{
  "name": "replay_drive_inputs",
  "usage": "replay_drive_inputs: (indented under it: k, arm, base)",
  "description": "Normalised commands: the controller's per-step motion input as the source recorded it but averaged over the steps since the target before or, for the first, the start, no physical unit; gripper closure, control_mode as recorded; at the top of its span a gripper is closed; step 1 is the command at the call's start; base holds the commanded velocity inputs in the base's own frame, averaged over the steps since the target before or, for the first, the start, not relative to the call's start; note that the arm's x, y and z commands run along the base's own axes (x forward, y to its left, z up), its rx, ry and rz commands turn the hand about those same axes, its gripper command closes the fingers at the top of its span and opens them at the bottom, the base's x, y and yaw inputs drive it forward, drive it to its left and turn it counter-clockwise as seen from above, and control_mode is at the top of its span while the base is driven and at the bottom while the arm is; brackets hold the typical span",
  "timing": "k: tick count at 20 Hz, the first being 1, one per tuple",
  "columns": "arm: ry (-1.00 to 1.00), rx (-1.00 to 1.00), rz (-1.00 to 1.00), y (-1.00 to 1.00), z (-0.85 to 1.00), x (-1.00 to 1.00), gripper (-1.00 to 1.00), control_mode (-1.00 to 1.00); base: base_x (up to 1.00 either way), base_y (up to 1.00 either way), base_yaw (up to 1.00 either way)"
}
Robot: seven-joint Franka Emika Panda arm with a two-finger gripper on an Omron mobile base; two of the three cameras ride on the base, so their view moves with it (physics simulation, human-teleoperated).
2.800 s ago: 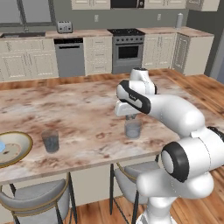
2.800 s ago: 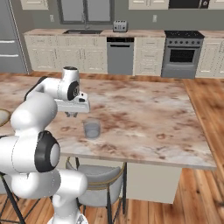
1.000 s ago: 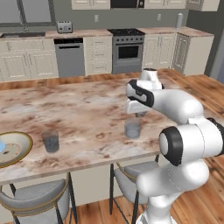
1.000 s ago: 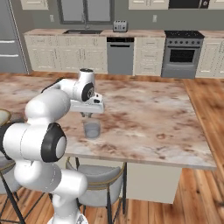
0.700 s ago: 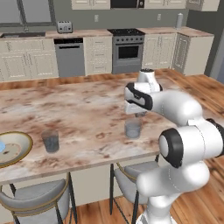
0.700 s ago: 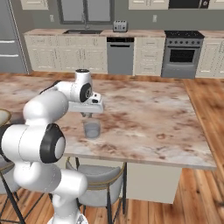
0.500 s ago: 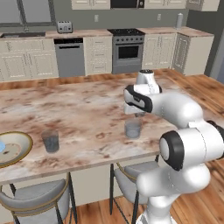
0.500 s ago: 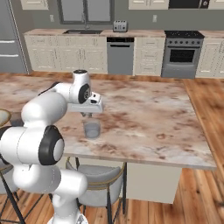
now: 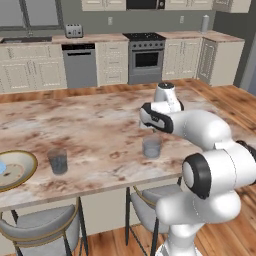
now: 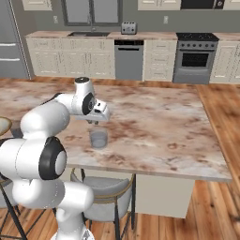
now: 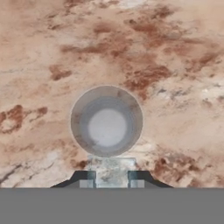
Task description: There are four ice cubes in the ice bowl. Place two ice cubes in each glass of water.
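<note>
We have our two-finger gripper (image 11: 111, 176) clamped nearly shut on a small pale translucent ice cube (image 11: 111, 168), which sits between the two dark finger tips (image 11: 87, 175) in the hand view. Just beyond the cube, we look down into the open mouth of a small grey translucent cylindrical glass of water (image 11: 106, 121), standing upright on the mottled brown marble counter (image 11: 175, 65). From the base cameras the gripper (image 10: 96, 120) hangs just above that glass (image 10: 98, 138). So we judge this the delivery step: cube carried, glass reached. Next we need the cube centred over the rim, as it looks a touch short of the opening, then the jaws parted. The second grey tumbler (image 9: 58, 161) waits well apart, near the wide shallow golden-rimmed ice bowl (image 9: 24, 158), where something pale blue (image 9: 1, 168) shows at the frame edge.
</note>
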Motion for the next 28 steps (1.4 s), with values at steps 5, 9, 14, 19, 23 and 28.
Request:
replay_drive_inputs:
  k: [5, 9, 14, 19, 23, 28]
  arm:
    - [0.00, 0.00, -0.12, 0.00, 0.00, 0.00, 1.00, -1.00]
    - [0.01, 0.03, -0.05, 0.00, 0.00, 0.05, 1.00, -1.00]
    - [0.00, 0.05, -0.04, 0.02, -0.02, 0.15, 1.00, -1.00]
    - [0.00, 0.04, -0.03, 0.01, -0.29, 0.05, 1.00, -1.00]
    - [0.00, 0.00, -0.02, 0.00, -0.28, 0.09, 1.00, -1.00]
    - [0.00, 0.00, -0.01, 0.00, -0.10, 0.06, 1.00, -1.00]
  base:
    - [0.00, 0.00, 0.00]
    - [0.00, 0.00, 0.00]
    - [0.00, 0.00, 0.00]
    - [0.00, 0.00, 0.00]
    - [0.00, 0.00, 0.00]
    - [0.00, 0.00, 0.00]
